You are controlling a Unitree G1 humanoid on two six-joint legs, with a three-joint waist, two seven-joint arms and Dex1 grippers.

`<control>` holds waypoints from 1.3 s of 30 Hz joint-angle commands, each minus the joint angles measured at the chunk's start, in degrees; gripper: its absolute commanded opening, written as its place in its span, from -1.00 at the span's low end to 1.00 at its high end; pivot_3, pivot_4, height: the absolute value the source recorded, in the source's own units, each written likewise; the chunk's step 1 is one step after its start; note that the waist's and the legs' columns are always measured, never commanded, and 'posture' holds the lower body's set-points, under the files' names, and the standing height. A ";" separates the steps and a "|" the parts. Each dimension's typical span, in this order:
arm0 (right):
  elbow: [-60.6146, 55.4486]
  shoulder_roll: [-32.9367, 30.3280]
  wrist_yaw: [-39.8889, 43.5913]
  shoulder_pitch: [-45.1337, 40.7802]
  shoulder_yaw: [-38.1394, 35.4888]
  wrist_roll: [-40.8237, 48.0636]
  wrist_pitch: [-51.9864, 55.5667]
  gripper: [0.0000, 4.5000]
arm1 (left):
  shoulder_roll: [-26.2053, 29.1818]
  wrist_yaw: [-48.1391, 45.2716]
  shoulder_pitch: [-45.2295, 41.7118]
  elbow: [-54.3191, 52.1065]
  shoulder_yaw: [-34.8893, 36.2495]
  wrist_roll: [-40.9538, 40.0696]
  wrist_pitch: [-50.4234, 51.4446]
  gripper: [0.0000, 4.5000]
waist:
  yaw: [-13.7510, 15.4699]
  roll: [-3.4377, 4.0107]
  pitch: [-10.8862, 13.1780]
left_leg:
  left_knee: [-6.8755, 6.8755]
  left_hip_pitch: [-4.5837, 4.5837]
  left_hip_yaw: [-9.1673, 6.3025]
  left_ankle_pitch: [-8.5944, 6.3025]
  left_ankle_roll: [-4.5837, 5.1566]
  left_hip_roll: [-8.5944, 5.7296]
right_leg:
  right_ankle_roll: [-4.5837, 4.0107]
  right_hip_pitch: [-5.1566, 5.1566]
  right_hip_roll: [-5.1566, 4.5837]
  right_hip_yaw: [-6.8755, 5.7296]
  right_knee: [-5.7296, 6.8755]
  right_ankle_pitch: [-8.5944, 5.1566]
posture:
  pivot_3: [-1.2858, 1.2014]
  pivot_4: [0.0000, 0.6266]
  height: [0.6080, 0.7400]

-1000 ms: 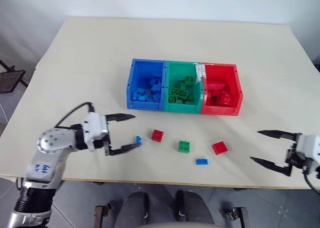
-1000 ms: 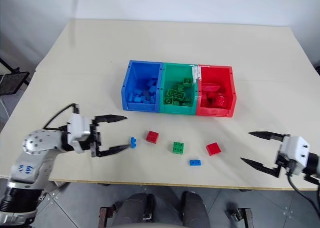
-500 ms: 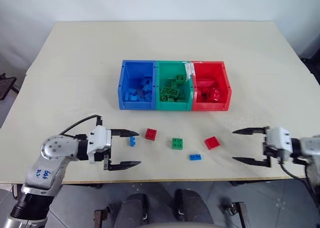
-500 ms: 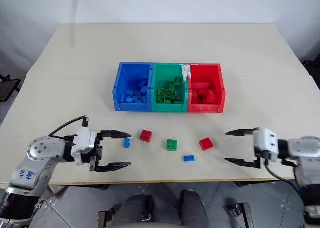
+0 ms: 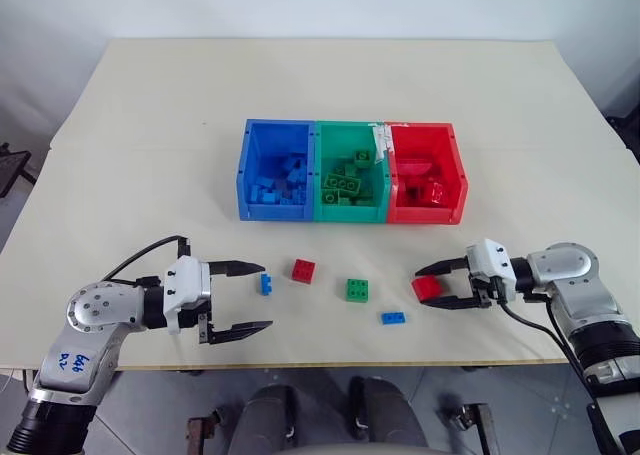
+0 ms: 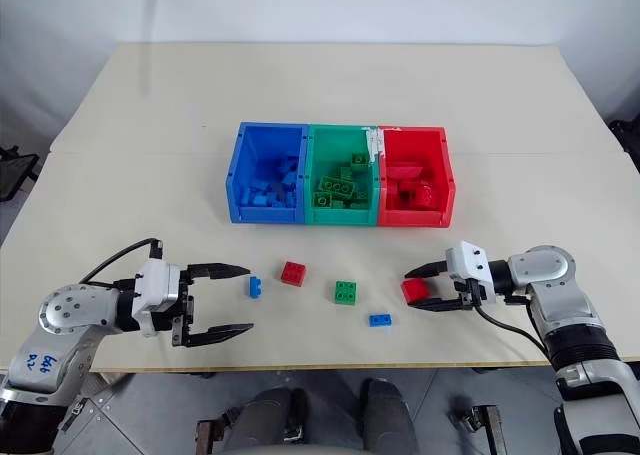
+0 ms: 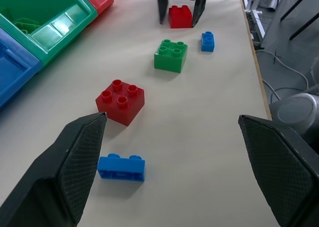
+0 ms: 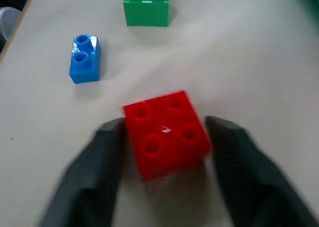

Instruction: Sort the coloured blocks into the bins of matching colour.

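Three joined bins (image 5: 350, 215) sit in a row at mid-table (image 5: 150, 125), each holding blocks. In front of them five loose blocks lie in a rough line: a small one (image 5: 265, 284) leftmost, then a square one (image 5: 303, 270), another (image 5: 357, 290), a small one (image 5: 392, 318) nearest the front edge, and the rightmost (image 5: 427, 288) between the fingers of the right gripper (image 5: 432, 288). The left gripper (image 5: 255, 297) lies just left of the line, its far finger beside the leftmost block.

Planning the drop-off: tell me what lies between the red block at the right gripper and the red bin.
Nothing visible: bare table separates the red block, between the right gripper's fingers, from the red bin.
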 commanded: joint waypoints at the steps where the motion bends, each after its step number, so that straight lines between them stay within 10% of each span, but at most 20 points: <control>1: -5.33 -1.15 3.43 1.34 -3.31 3.07 2.56 -0.35 | 0.27 0.56 0.26 -1.60 1.40 -0.08 -0.91 1.00 | 0.07 0.00 0.00 | 0.00 0.00 0.00 0.00 0.00 0.00 | 0.00 0.00 0.00 0.00 0.00 0.00 | 0.03 -0.52 1.00; 9: -14.20 3.51 -19.90 -4.48 -15.26 10.67 22.96 -0.35 | -5.16 11.07 -6.43 -4.26 2.66 -6.22 9.43 1.00 | 0.06 0.00 0.01 | 0.05 0.00 -0.02 0.03 -0.02 0.00 | 0.01 0.00 -0.02 0.02 0.07 0.01 | 0.03 -0.52 1.00; 18: 3.78 8.19 -41.31 -22.57 -14.38 -4.25 24.95 -0.35 | -7.48 15.32 -12.74 -5.24 2.47 -6.41 13.62 1.00 | -0.02 0.00 0.00 | -0.01 -0.05 0.06 0.09 -0.11 0.00 | -0.01 -0.08 0.08 -0.02 0.24 0.02 | 0.03 -0.52 1.00; 19: 5.89 8.88 -42.40 -23.69 -14.21 -5.70 23.19 -0.01 | -7.25 14.88 -12.72 -4.92 2.18 -5.77 13.04 1.00 | -0.04 0.00 0.00 | 0.00 -0.11 0.07 0.10 -0.08 0.00 | -0.01 -0.11 0.09 -0.03 0.27 0.02 | 0.03 -0.52 1.00; 26: 4.94 10.00 -38.34 -23.32 -16.08 -4.58 22.81 0.99 | -6.87 14.38 -11.42 -5.57 2.31 -4.95 12.16 1.00 | 0.16 0.00 0.00 | 0.00 -0.30 0.07 0.08 -0.03 -0.01 | 0.02 -0.22 0.12 -0.12 0.22 0.03 | 0.03 -0.52 1.00; 39: -22.88 -1.70 -9.90 17.16 -29.51 5.87 9.01 0.99 | -0.73 0.23 -8.61 4.13 0.43 -0.61 1.90 1.00 | 2.30 0.01 0.00 | -0.05 -0.30 0.05 -0.01 0.06 0.00 | 0.08 -0.05 0.14 -0.33 -0.06 0.06 | 0.03 -0.52 1.00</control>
